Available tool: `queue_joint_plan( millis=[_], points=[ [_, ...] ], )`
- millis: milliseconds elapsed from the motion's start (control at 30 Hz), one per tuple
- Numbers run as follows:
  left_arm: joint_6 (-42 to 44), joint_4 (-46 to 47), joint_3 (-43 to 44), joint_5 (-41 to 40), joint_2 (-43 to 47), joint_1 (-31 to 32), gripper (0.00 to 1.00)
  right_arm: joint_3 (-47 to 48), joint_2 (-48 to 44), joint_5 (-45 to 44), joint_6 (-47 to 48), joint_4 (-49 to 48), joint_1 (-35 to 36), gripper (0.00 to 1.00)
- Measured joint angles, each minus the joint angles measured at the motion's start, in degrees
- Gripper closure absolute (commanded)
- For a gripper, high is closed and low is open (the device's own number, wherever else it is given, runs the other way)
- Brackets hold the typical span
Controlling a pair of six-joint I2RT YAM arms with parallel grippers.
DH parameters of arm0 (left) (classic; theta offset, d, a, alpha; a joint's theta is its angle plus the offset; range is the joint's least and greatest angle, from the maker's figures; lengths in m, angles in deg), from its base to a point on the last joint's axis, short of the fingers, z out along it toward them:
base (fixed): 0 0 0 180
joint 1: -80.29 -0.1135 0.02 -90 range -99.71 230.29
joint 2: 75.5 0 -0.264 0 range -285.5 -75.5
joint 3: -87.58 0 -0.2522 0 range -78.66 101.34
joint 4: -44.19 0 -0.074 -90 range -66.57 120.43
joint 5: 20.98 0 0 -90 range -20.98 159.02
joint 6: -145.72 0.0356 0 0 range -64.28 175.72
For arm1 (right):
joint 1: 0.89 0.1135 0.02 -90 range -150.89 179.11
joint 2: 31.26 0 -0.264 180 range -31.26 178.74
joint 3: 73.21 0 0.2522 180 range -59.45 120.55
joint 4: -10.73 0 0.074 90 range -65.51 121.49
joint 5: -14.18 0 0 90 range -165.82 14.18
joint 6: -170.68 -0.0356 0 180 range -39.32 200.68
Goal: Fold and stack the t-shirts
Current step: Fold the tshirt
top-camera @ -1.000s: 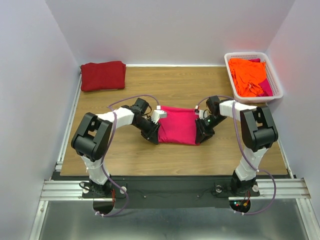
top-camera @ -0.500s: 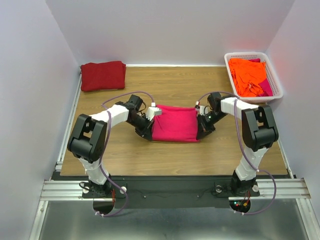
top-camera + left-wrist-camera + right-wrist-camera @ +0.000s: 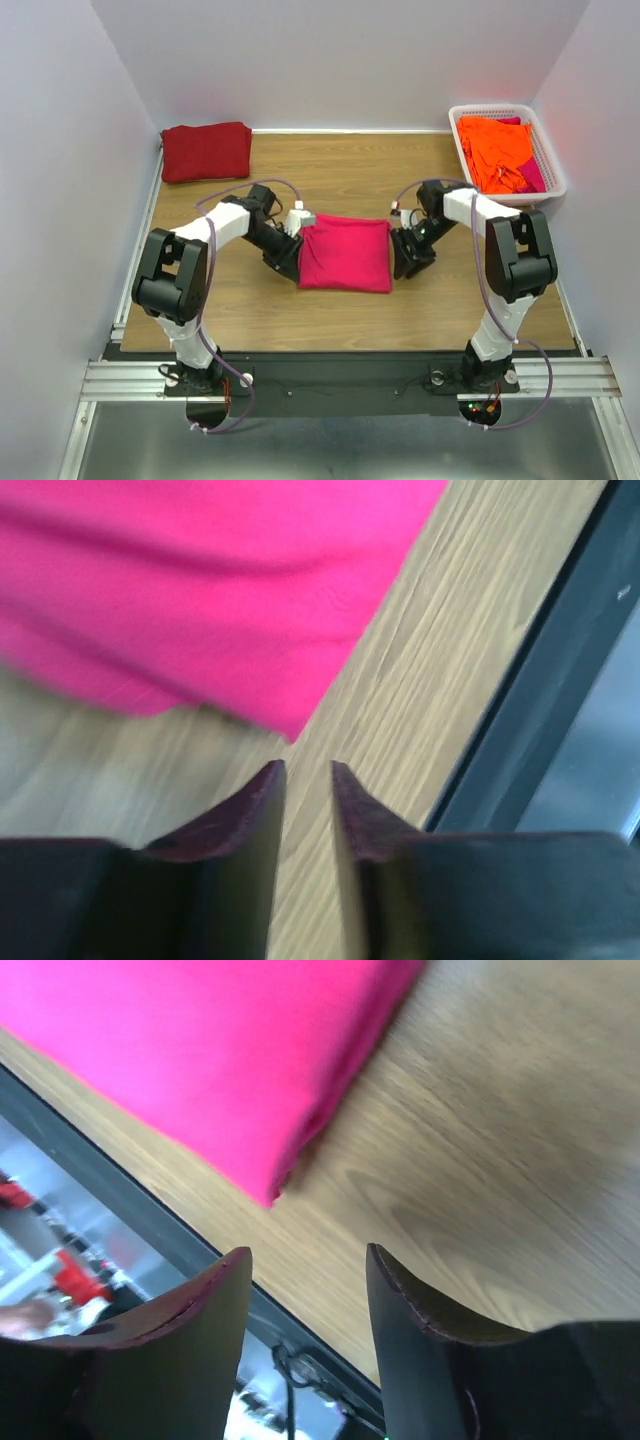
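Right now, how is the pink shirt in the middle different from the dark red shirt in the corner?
The pink shirt is bright pink; the dark red shirt is deep maroon. The pink shirt lies mid-table with the left gripper and right gripper beside it, neither holding it; the dark red shirt sits alone in the far left corner. Both are folded flat on the table.

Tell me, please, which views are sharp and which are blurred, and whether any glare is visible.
Top external view: sharp, evenly lit, a reddish glow on the wall beside the white latticed plastic basket. Left wrist view: blurred throughout, the bright pink-red cloth t-shirt and wooden table smeared. Right wrist view: milder blur, the area beyond the table edge out of focus.
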Motion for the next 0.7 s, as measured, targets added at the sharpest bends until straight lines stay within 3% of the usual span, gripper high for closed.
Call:
queue_joint_plan(
  millis=[133, 300, 467, 700],
  points=[
    [2.2, -3.8, 5.7, 1.5, 1.3, -4.7, 0.56, 7.5, -3.0, -2.4, 2.5, 2.9, -0.7, 0.52],
    [0.7, 0.0, 12.8, 5.0, 3.7, -6.0, 0.60, 20.5, -3.4, -0.2, 3.9, 1.9, -1.8, 0.66],
    [-10.3, 13.2, 13.8, 10.7, 0.8, -4.9, 0.63, 26.2, 2.7, 6.3, -0.2, -5.0, -2.0, 0.70],
    [-28.5, 35.5, 14.5, 11.8, -12.4, -4.1, 0.67, 29.8, 18.7, 13.3, -6.8, -13.2, -2.3, 0.73]
  ],
)
